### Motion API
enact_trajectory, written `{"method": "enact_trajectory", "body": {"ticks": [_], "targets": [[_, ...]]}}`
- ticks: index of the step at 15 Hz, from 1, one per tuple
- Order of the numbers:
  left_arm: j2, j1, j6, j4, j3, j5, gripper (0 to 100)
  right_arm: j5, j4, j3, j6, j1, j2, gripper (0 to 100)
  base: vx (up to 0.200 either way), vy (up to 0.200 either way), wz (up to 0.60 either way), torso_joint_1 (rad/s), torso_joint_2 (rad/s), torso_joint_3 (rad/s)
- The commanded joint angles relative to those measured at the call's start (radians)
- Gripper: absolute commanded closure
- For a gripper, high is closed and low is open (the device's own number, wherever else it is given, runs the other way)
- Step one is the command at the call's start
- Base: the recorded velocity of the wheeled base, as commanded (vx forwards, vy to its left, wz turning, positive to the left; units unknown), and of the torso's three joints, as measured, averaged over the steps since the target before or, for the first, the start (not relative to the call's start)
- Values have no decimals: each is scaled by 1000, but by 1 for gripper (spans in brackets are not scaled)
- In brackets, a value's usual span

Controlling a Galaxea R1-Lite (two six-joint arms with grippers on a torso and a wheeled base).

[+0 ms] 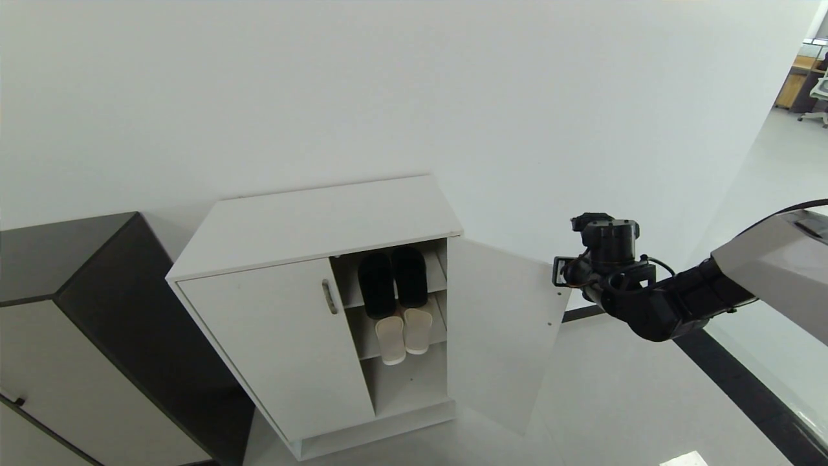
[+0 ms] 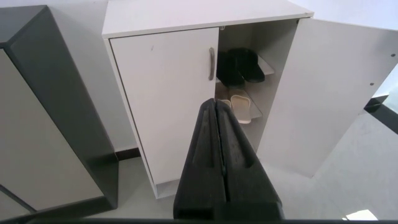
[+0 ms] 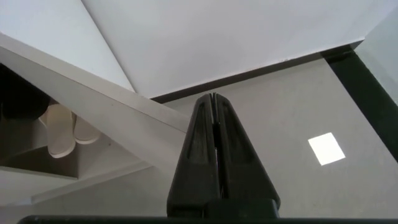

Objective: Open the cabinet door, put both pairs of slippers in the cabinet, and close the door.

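The white cabinet (image 1: 323,220) stands against the wall with its left door (image 1: 278,343) closed and its right door (image 1: 498,323) swung wide open. Black slippers (image 1: 392,279) lie on the top shelf and white slippers (image 1: 404,333) on the middle shelf, toes sticking out. My right gripper (image 1: 560,272) is shut and empty, right at the open door's outer edge. In the right wrist view the right gripper (image 3: 214,98) points past the door (image 3: 106,99) toward the floor. My left gripper (image 2: 215,102) is shut and empty, held back from the cabinet front, facing the slippers (image 2: 239,106).
A dark grey cabinet (image 1: 84,310) stands close on the left of the white one. A black floor stripe (image 1: 731,382) runs along the right. Open grey floor lies in front of the open door. The white cabinet's bottom shelf (image 1: 407,382) holds nothing.
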Motion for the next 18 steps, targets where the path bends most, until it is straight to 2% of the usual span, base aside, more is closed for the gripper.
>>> {"method": "enact_trajectory", "body": {"ticks": [1, 9, 12, 18], "targets": [[0, 0, 0, 0, 0, 1, 100, 0, 0, -1, 0, -1, 10, 100, 0, 0, 0, 0, 0, 0], [0, 0, 0, 0, 0, 1, 100, -5, 2, 35, 0, 31, -12, 100, 0, 0, 0, 0, 0, 0], [1, 0, 0, 0, 0, 1, 100, -6, 2, 91, 0, 88, -58, 100, 0, 0, 0, 0, 0, 0], [0, 0, 0, -2, 0, 1, 100, -46, -8, 205, 0, 258, -138, 100, 0, 0, 0, 0, 0, 0]]}}
